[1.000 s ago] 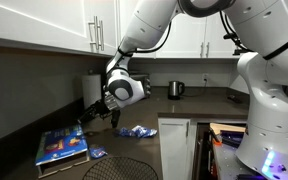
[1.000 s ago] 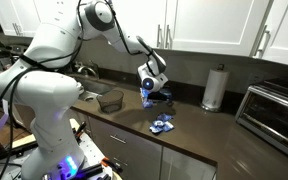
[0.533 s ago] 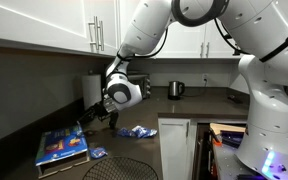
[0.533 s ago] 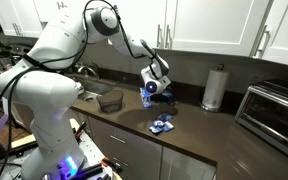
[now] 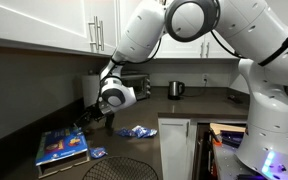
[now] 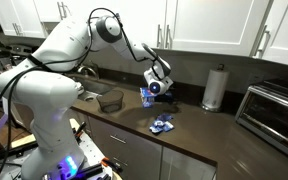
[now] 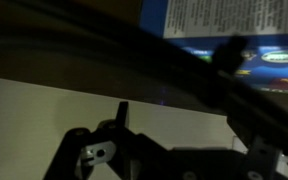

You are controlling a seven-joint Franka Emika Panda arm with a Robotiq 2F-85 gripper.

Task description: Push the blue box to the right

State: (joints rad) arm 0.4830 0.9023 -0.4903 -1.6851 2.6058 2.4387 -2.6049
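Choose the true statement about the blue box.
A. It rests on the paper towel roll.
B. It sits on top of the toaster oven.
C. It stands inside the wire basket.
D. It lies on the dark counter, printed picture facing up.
D: in an exterior view the blue box lies on the dark counter with its colourful picture upward, and the gripper is close by its edge.

The blue box (image 5: 61,146) lies flat on the dark counter (image 5: 156,112), its colourful picture facing up.
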